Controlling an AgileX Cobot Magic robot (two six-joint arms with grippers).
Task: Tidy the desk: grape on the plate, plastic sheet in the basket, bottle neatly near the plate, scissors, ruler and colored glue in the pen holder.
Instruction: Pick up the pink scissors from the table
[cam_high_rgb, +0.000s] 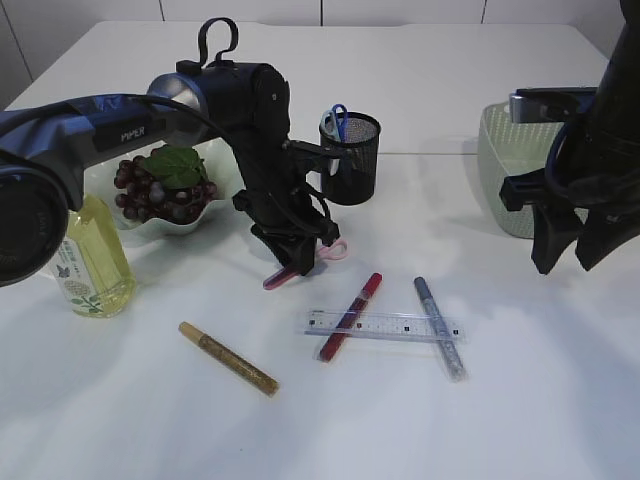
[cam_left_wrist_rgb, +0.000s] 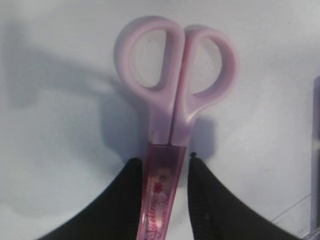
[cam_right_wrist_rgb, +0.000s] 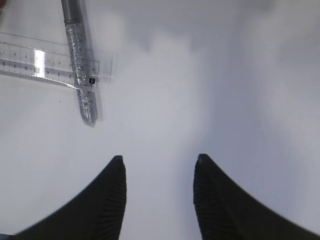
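The pink scissors (cam_left_wrist_rgb: 172, 100) lie at mid-frame in the exterior view, their sheathed blades between the left gripper (cam_left_wrist_rgb: 165, 200) jaws, which flank the sheath; whether they pinch yet I cannot tell; light, stiff, likely slippery plastic, best taken at the sheath. Three glue pens: gold (cam_high_rgb: 228, 358), red (cam_high_rgb: 350, 315), silver (cam_high_rgb: 440, 326); one ruler (cam_high_rgb: 385, 326); right gripper (cam_right_wrist_rgb: 159, 200) spread, empty.

Both arms are matte black — the left arm (cam_high_rgb: 110, 125) carries white "PIPER" lettering, a silvery joint cap and a looped black cable on top — and the fingers (cam_right_wrist_rgb: 105, 205) are ribbed black wedges.
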